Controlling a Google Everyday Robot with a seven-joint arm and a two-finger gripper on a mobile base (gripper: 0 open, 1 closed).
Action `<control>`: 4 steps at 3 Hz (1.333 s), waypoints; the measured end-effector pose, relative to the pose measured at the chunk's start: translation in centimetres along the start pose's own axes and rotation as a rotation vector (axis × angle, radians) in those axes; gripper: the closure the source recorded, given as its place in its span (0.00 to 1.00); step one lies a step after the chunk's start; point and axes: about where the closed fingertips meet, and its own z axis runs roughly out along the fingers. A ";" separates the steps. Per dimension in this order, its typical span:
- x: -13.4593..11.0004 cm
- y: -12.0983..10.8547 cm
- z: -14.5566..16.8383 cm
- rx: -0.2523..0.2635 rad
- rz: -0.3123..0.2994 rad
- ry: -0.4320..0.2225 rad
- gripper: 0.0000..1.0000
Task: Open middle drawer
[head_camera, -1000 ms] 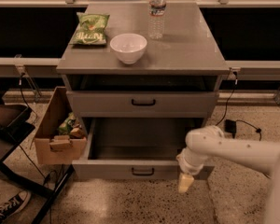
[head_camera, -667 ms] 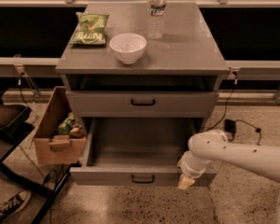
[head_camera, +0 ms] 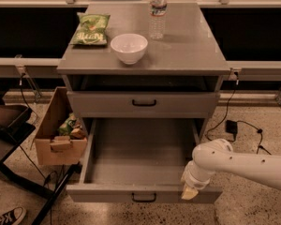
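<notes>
The middle drawer (head_camera: 107,192) of the grey cabinet stands pulled far out toward me, showing its plain grey, empty interior (head_camera: 140,149). Its small black handle (head_camera: 144,198) sits at the centre of the front. My gripper (head_camera: 189,191), at the end of the white arm (head_camera: 243,163) coming in from the right, rests against the right end of the drawer's front edge, well to the right of the handle. The drawer above (head_camera: 187,105), with its own black handle (head_camera: 144,102), is shut. Anything below the open drawer is hidden.
On the cabinet top (head_camera: 192,46) stand a white bowl (head_camera: 129,47), a green chip bag (head_camera: 90,29) and a water bottle (head_camera: 158,11). A cardboard box (head_camera: 51,139) with items sits left of the drawer, beside a black stand (head_camera: 9,125). A cable (head_camera: 246,125) lies at the right.
The middle drawer has slid further out toward me. My gripper has moved forward with its front edge.
</notes>
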 end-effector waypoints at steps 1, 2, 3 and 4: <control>1.0 2.9 0.1 -0.010 0.043 0.012 1.00; 0.9 2.8 0.1 -0.010 0.043 0.012 1.00; 1.2 4.1 0.1 -0.009 0.069 0.017 1.00; 1.1 4.1 0.1 -0.009 0.069 0.017 1.00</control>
